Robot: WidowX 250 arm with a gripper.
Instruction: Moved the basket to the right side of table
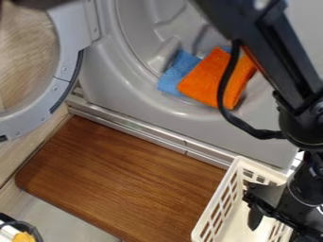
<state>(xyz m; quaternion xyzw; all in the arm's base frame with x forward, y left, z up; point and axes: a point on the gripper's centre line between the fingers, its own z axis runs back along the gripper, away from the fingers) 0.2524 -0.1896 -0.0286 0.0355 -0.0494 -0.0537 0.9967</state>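
Have cream slotted plastic basket (217,209) at near right end of brown wooden counter (120,175). Have black two-finger pincer (276,230) low over basket, released.

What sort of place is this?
Probably a laundry area: there's a front-loading washer or dryer with its round door open, orange and blue cloths in its opening, and a slatted white basket in front.

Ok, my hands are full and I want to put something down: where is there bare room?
On the brown wooden tabletop, between the metal sill behind it and the white basket to the right. It is crowded at the basket, where the gripper hangs, and at the drum's mouth, with the orange cloth and blue cloth.
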